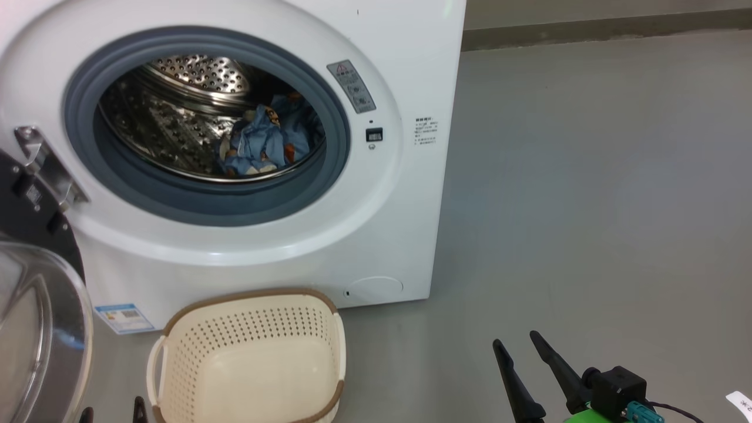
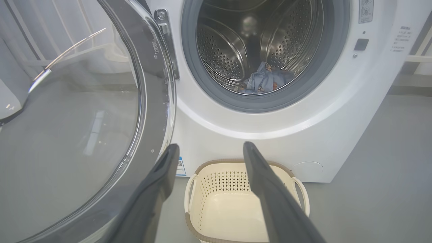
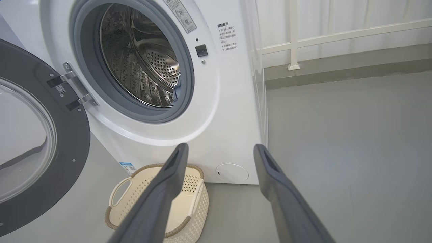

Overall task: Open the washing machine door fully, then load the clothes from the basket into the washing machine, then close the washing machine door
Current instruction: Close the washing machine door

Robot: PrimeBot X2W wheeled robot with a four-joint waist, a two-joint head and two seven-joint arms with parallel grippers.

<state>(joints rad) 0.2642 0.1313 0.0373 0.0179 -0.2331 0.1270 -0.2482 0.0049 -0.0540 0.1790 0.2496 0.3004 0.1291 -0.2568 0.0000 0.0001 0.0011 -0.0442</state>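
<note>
Evidently down to the closing step. Shows a large round washing machine door (image 1: 35, 205), glossy black rim around bulging clear glass, swung wide on its steel hinge (image 1: 44, 161) to the robot's left of a big white front-loading washing machine (image 1: 399, 223). Finds the soft blue clothes (image 1: 264, 141), printed with small orange figures, heaped low inside the perforated steel drum (image 1: 176, 117), behind the grey rubber gasket (image 1: 82, 135). Puts the small cream perforated basket (image 1: 252, 341), brown-rimmed, on the grey floor (image 1: 587, 176) just before the machine, with nothing inside.

Places the left gripper (image 2: 211, 146), dark fingers spread and holding nothing, just right of the door's lower rim; cannot tell whether touching. Places the right gripper (image 1: 517, 341), likewise spread and bare, well apart to the right over bare floor. Makes the left arm the nearer one, probably. Calls for a push on the door, sweeping it rightward about the hinge toward the round opening. Sets the basket low, seemingly beneath the door's swing, though worth watching.
</note>
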